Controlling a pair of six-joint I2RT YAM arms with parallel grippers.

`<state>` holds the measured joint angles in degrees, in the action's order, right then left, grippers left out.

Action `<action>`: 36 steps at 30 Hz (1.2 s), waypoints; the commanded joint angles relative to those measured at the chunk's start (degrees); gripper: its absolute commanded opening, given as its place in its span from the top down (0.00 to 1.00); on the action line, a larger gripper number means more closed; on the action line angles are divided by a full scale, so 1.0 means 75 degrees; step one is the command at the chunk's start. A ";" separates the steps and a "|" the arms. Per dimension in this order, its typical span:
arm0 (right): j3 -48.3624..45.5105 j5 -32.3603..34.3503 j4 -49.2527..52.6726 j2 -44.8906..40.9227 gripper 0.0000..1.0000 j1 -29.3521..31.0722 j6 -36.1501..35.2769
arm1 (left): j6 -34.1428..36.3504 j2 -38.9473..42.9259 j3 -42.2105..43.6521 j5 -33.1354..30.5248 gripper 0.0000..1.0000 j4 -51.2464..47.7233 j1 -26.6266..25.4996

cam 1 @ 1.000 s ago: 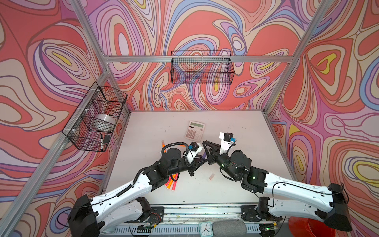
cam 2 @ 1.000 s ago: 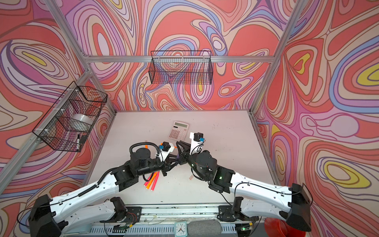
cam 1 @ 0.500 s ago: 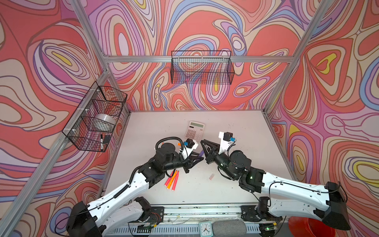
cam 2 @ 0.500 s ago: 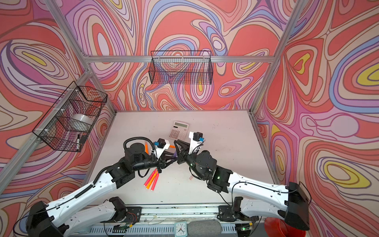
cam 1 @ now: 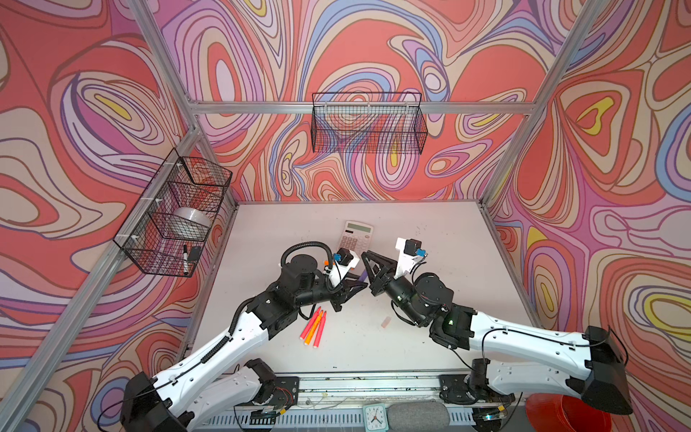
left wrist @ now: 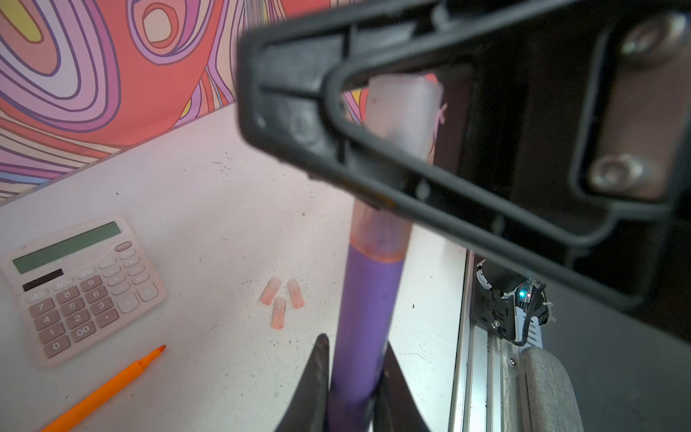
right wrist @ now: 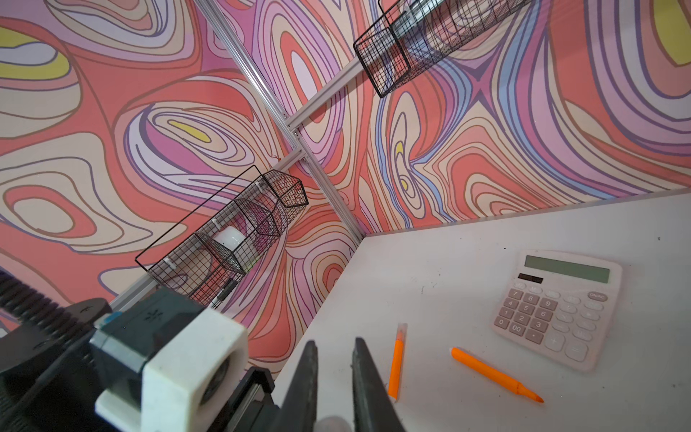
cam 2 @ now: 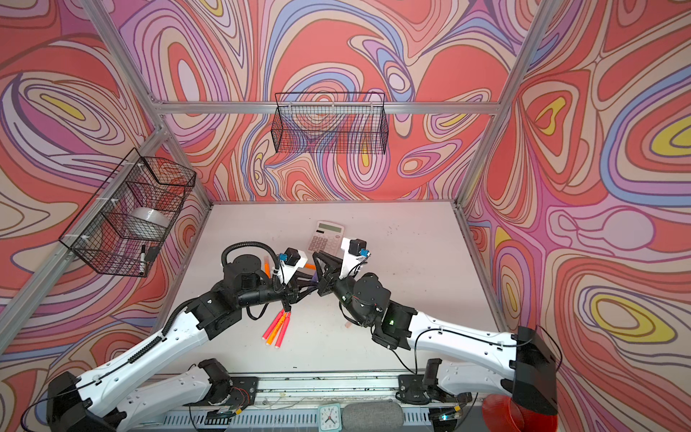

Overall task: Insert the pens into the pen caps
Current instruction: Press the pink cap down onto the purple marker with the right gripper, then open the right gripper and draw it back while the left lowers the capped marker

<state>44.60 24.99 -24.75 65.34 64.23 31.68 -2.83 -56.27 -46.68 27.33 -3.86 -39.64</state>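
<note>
Left gripper is clamped on the purple pen. My right gripper is pinched on the cap over its tip, just near-side of the calculator. Three loose caps on table. Keys read ON/AC, 00.

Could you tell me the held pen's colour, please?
Purple; the pen shows best in the left wrist view.

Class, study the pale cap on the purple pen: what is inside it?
The purple pen enters the translucent cap at its open end. The right end effector grips across the cap's middle, hiding how far the pen reaches inside.
</note>
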 commanded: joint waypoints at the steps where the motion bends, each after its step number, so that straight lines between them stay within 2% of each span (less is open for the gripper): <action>1: -0.0997 -0.2239 0.3119 0.0262 1.00 0.1151 0.0293 | -0.0766 0.0456 -0.1682 -0.2810 1.00 0.4093 0.0855; 4: -0.0915 -0.1887 0.3452 0.0053 1.00 0.1146 0.0332 | -0.0683 0.0517 -0.1657 -0.2562 1.00 0.3864 0.0855; 8: -0.0510 -0.1488 0.3719 -0.0024 1.00 0.1151 0.0434 | -0.0626 0.0592 -0.0998 -0.1946 1.00 0.3590 0.0855; 13: 0.0136 -0.0775 0.3832 0.0247 0.98 0.1138 0.0444 | -0.1103 0.0918 0.0422 -0.1273 1.00 0.3446 0.0844; 14: 0.0306 -0.0587 0.3909 0.0313 0.91 0.1136 0.0472 | -0.1305 0.1039 0.0760 -0.1148 1.00 0.3434 0.0844; 17: 0.0718 -0.0139 0.4248 0.0382 0.60 0.1134 0.0691 | -0.1837 0.1381 0.1709 -0.1084 1.00 0.3410 0.0832; 19: 0.0825 0.0013 0.4408 0.0264 0.44 0.1128 0.0899 | -0.2067 0.1522 0.2153 -0.1450 1.00 0.3106 0.0832; 21: 0.0802 0.0144 0.4608 0.0020 0.34 0.1131 0.1281 | -0.2266 0.1507 0.2666 -0.2149 1.00 0.2711 0.0832; 23: 0.0579 0.0257 0.4693 -0.0269 0.24 0.1136 0.2093 | -0.2431 0.1338 0.2856 -0.3060 1.00 0.2139 0.0832; 26: 0.0223 0.0430 0.4737 -0.0669 0.21 0.1141 0.3454 | -0.2676 0.0810 0.2777 -0.4121 1.00 0.1464 0.0866; 28: 0.0062 0.0311 0.4698 -0.0786 0.17 0.1139 0.4134 | -0.2777 0.0343 0.2600 -0.4372 1.00 0.1255 0.0901; 31: 0.0259 -0.0232 0.4968 -0.0685 0.13 0.1145 0.4469 | -0.2993 -0.0480 0.2081 -0.4609 1.00 0.1030 0.0937; 36: 0.0604 -0.0179 0.5474 -0.0182 0.13 0.1151 0.4537 | -0.3436 -0.1957 0.1267 -0.4807 1.00 0.0594 0.1065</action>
<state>47.59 24.40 12.99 62.26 72.73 62.98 -24.97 -67.16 -33.67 -5.39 3.18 -32.40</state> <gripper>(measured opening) 0.872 0.179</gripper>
